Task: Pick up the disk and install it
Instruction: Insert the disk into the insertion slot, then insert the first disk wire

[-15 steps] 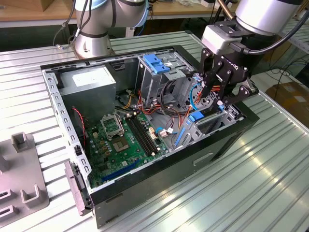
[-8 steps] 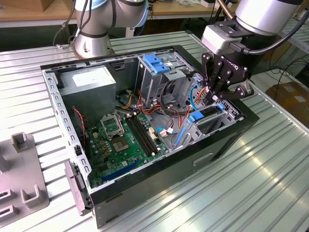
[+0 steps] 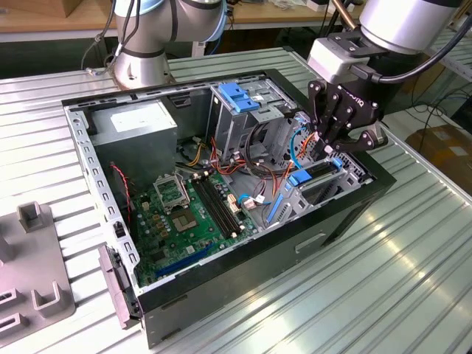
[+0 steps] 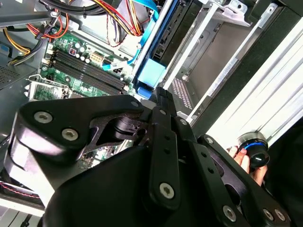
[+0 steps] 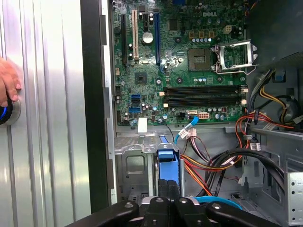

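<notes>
Ribbed aluminium tabletop (image 3: pixel 413 280) fills the exterior view, bare and open across the lower right of the frame. An opened computer case (image 3: pixel 243 273) lies on its side on it, with its black rim running around the exposed interior. At the upper left stands the base of a second robot arm (image 3: pixel 140 66), and a grey moulded fixture (image 3: pixel 33 265) sits at the left edge, partly cut off.

Inside the case, the green motherboard (image 3: pixel 184 214) occupies the lower left. A grey power supply box (image 3: pixel 136 125) sits behind it, and a metal cage with a blue handle (image 3: pixel 240 96) stands upright at the top centre. Red, orange and blue cables (image 3: pixel 273 173) crowd the gap between that cage and the drive bay, so there is little free room there.

The disk (image 3: pixel 323 171) sits tilted in the drive bay at the right end of the case, just inside the black rim, with its blue rails showing along its edges. In the first wrist view it is seen edge-on, so only its blue end tab (image 5: pixel 168 161) is clear. Its label cannot be made out.

The gripper (image 3: pixel 335 156) hangs right over the disk's upper end. In both wrist views its jaws are drawn together at the blue tab (image 4: pixel 151 73), and the gripper (image 5: pixel 168 187) is touching or just beside that tab. I cannot tell whether anything is pinched between them. Black linkage hides the bay beneath the gripper (image 4: pixel 163 97).

A person's hand (image 5: pixel 8 85) rests on a blue-ringed button (image 4: pixel 255 153) on the table outside the case, cut off by the frame edge.
</notes>
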### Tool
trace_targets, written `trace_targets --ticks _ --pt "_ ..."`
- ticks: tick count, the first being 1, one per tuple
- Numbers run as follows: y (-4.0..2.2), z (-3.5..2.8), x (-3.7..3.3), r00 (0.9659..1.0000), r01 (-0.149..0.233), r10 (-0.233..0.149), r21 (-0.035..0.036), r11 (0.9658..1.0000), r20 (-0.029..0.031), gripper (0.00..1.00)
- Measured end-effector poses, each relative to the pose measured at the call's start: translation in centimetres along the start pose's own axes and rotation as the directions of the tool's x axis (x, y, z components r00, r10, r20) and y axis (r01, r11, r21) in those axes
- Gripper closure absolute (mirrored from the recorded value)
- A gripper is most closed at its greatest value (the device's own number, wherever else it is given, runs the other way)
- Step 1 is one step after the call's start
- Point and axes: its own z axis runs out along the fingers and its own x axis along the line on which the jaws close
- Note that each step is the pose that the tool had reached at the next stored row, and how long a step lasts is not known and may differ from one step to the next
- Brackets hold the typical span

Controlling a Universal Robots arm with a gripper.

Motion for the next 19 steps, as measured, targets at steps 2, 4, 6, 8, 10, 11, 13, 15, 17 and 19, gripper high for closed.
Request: trace_targets --ticks 2,4,6,8,10,11,13,15,17,19 --pt "0.0 0.0 0.0 1.0 0.0 0.0 0.0 1.0 0.0 0.9" --pt "0.0 0.0 -0.01 1.0 0.0 0.0 0.0 1.0 0.0 0.9" --pt "-0.01 0.0 -0.01 1.0 0.0 0.0 0.0 1.0 0.0 0.9" --pt "-0.06 0.0 -0.02 1.0 0.0 0.0 0.0 1.0 0.0 0.9" --pt "-0.26 0.01 -0.02 1.0 0.0 0.0 0.0 1.0 0.0 0.9" --pt "-0.37 0.01 -0.03 1.0 0.0 0.0 0.0 1.0 0.0 0.9" --pt "-0.63 0.02 -0.04 1.0 0.0 0.0 0.0 1.0 0.0001 0.9" --pt "-0.86 0.02 -0.05 1.0 0.0 0.0 0.0 1.0 0.0 0.9" --pt "-1.18 0.03 -0.07 1.0 0.0 0.0 0.0 1.0 -0.0001 0.9" --pt "-1.53 0.03 -0.09 1.0 0.0 0.0 0.0 1.0 0.0 0.9"
